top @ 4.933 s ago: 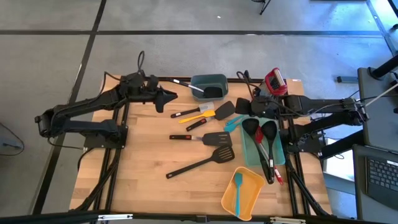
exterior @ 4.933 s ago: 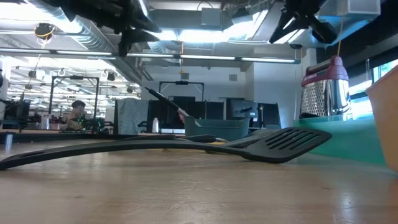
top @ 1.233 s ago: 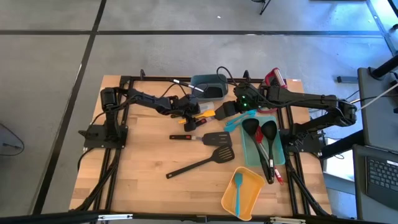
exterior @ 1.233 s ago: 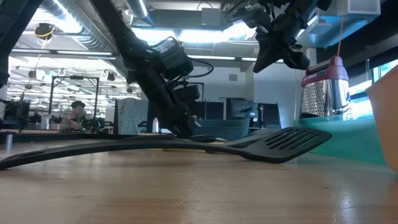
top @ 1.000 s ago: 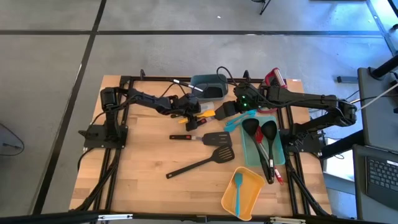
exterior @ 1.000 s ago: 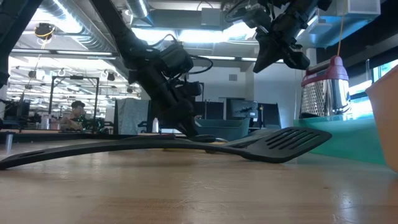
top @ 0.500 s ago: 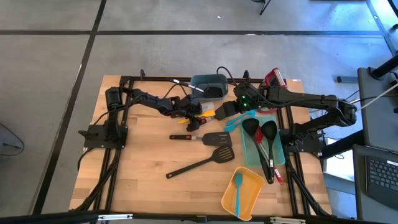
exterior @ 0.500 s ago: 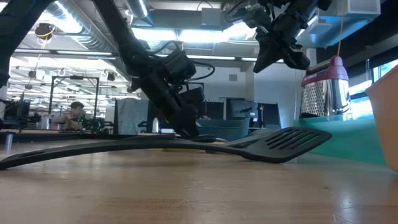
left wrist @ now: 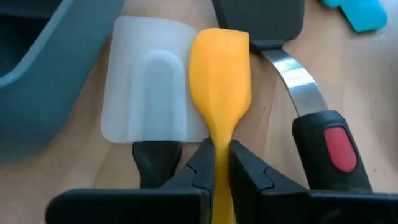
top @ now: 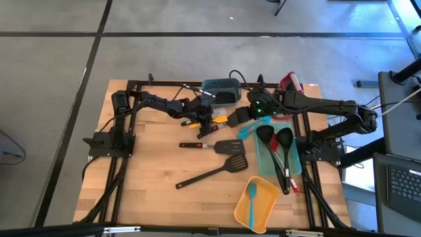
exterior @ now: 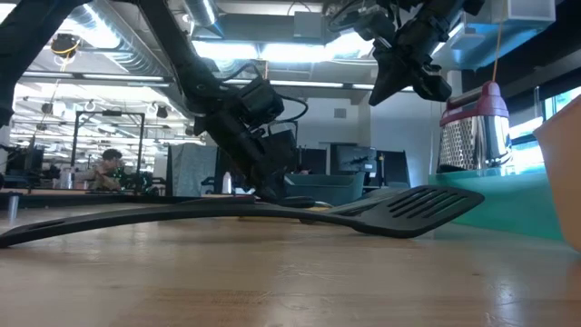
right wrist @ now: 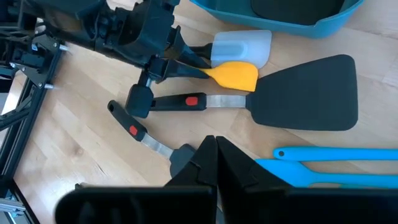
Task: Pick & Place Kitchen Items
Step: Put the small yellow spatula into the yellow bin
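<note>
We are seeing the orange-headed spatula [left wrist: 219, 68] lying flat on the wooden counter [top: 158, 164], just in front of the grey-blue bin [top: 222, 91] at the far side. Its head is sitting between the white spatula [left wrist: 151, 84] on one side and a black turner [right wrist: 303, 93] with a red-marked handle on the other, touching or nearly touching the white head.

The left tool [left wrist: 216, 163] is reaching low over the counter and its fingers are pressing together on the narrow orange neck just behind the head, pinching it from both sides. The spatula is resting on the wood; we cannot tell that any part of it is raised.

The right tool [right wrist: 211, 155] is hanging above the counter near the teal tray [top: 266, 161], with its fingers pressed together and nothing between them. Below it a teal spatula [right wrist: 329, 163] is lying beside the black turner.

Farther out, two black ladles [top: 276, 141] are lying in the teal tray, another teal spatula [top: 251, 197] is sitting in an orange tray [top: 266, 194], and a black slotted turner [top: 210, 174] is lying near the counter's middle.
</note>
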